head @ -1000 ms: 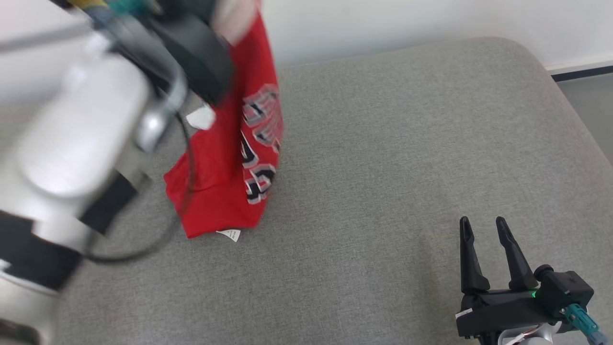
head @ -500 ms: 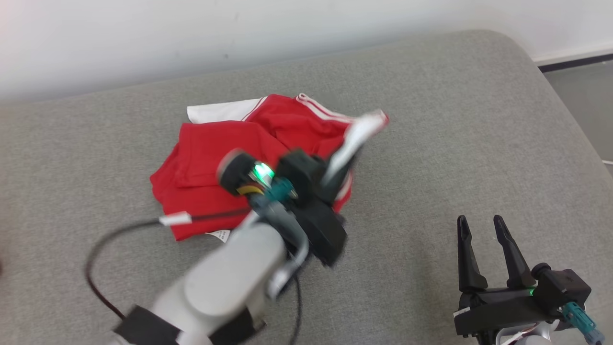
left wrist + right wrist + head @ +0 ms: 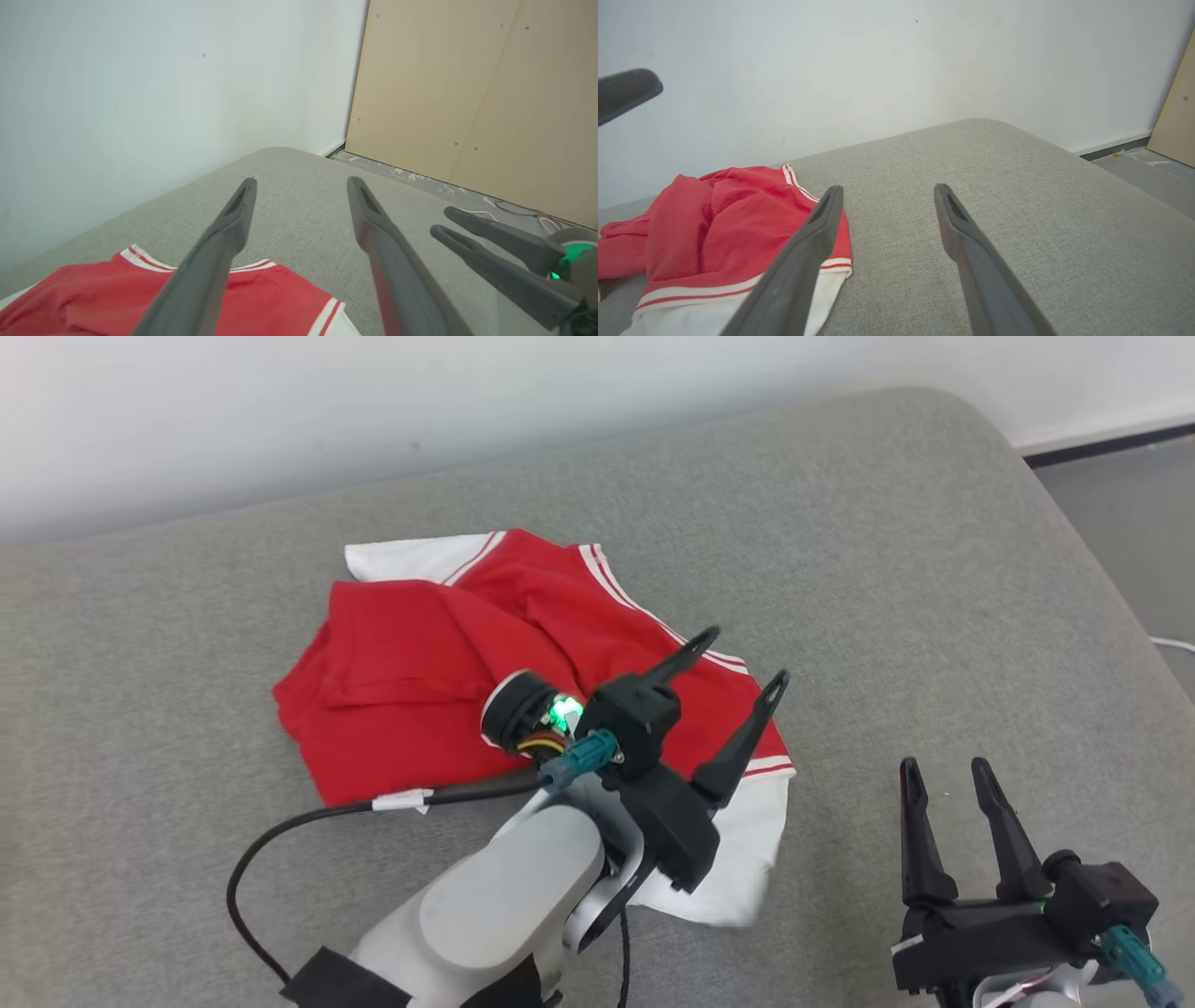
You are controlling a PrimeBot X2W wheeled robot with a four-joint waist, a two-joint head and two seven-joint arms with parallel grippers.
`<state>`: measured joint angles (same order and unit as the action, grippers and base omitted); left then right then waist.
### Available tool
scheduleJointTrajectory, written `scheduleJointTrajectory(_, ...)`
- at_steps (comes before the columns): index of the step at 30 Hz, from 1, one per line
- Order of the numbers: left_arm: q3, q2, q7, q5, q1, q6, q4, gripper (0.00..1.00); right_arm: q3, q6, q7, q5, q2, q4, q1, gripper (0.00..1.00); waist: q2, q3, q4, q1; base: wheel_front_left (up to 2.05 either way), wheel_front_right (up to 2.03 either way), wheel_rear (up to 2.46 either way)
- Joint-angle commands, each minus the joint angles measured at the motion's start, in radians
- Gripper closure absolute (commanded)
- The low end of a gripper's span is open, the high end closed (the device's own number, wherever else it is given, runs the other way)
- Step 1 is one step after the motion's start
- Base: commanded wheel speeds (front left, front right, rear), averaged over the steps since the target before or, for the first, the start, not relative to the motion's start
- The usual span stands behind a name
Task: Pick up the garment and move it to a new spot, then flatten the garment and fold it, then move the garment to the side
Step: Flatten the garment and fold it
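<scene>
Bright, soft, even light; shadows are faint and diffuse. The white wall (image 3: 187,429) washes out toward the upper left of the head view, which is otherwise sharp. In the left wrist view the fingers (image 3: 201,280) of the left end effector (image 3: 301,179) go soft near the bottom edge.

One garment (image 3: 420,653), one grey cushion (image 3: 840,569), two pairs of jaws.

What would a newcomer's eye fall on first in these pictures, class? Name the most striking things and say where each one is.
The red garment with white trim lies crumpled left of centre on the grey cushion. The left gripper hangs over its near right edge, fingers spread and empty. The right gripper, also open, sits apart at the lower right over bare cushion.
</scene>
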<state>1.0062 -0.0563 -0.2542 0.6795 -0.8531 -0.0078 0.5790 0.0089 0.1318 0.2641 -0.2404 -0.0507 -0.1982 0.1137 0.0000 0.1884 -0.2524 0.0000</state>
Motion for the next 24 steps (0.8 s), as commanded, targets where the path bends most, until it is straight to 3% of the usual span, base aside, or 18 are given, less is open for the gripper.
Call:
scheduleJointTrajectory(1,-0.014,0.002,-0.009,-0.004,-0.012,0.009,-0.018,0.0,0.0,-0.002,0.0,0.006,0.001,-0.001,-0.016,0.0,0.0,-0.03,0.03,0.0,0.0,0.0,0.0)
scheduleJointTrajectory(6,-0.076,-0.015,-0.012,-0.033,-0.006,0.035,-0.069,0.0,-0.005,-0.002,0.0,0.014,0.0,0.005,-0.032,0.0,0.0,-0.058,0.065,0.0,0.0,0.0,0.0)
scheduleJointTrajectory(15,-0.276,-0.16,-0.011,-0.119,0.162,0.096,-0.217,0.0,-0.02,-0.002,0.0,0.025,0.0,0.01,-0.063,0.0,0.0,-0.104,0.147,0.0,0.0,0.0,0.0)
scheduleJointTrajectory(24,-0.451,-0.286,-0.012,-0.171,0.375,0.125,-0.33,0.0,-0.024,-0.002,0.0,0.031,-0.008,0.014,-0.082,0.0,0.0,-0.132,0.207,0.0,0.0,0.0,0.0)
